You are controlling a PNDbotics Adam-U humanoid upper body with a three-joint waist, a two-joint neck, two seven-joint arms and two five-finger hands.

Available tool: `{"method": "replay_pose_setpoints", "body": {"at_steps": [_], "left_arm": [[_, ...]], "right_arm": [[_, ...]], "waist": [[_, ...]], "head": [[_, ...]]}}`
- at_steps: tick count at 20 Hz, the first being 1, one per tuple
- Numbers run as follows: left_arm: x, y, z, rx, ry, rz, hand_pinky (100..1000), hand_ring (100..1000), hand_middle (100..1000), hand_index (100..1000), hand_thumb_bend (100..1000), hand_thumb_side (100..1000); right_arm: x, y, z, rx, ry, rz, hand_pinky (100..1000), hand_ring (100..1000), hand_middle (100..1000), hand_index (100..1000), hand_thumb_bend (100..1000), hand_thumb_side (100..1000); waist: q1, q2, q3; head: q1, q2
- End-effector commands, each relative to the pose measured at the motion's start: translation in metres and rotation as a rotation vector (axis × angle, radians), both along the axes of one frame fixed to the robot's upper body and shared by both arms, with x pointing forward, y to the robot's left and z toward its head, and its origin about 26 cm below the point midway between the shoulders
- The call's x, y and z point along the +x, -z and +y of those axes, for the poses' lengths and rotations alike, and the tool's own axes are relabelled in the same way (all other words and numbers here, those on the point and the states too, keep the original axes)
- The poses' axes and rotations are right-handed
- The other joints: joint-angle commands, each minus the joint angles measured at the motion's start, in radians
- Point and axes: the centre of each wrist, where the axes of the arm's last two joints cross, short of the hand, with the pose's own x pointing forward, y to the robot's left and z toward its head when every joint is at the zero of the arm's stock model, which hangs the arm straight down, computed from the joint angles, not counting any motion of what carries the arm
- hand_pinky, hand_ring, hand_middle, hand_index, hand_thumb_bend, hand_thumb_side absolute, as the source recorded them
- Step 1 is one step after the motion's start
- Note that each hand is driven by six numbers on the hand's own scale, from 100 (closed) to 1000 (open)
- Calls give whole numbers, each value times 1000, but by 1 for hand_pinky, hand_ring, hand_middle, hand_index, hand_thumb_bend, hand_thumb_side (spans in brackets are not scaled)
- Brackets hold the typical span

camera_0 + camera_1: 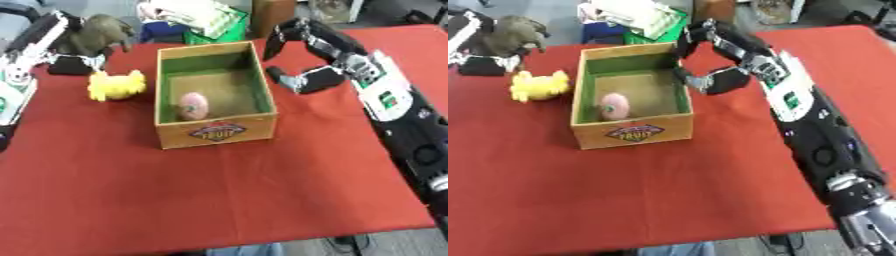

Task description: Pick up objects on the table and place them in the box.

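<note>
Red cloth covers the counter (219,200). At far left, the left hand (77,56) has its fingers curled around a grey-brown plush toy (98,32). A yellow plush toy (116,85) lies beside the wooden box (214,131), which holds a pink object (193,105). The right hand (302,55) hovers at the box's right, fingers apart, empty.
</note>
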Motion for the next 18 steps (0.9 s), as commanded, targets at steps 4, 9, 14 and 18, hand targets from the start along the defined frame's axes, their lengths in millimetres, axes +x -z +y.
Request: {"method": "replay_pose_setpoints", "body": {"at_steps": [4,9,14,18], "left_arm": [[11,-11,-25,72,76,-30,582,437,299,589,103,227],[12,1,-51,157,230,53,703,705,658,816,658,322],[9,-5,-55,160,311,86,774,829,841,915,904,702],[6,-17,-51,85,306,29,781,839,859,935,932,780]], "right_arm": [[-4,-9,26,-153,-192,-73,590,584,577,649,328,573],[-5,-6,31,-177,-211,-60,594,586,578,654,337,578],[-5,-6,30,-176,-213,-54,594,585,576,653,333,576],[-4,-6,26,-173,-205,-51,593,585,575,652,333,575]], "waist": [[4,-11,-18],[8,-7,-35],[10,-7,-32],[12,-7,-24]], "head": [[17,5],[23,3],[20,1],[16,-1]]}}
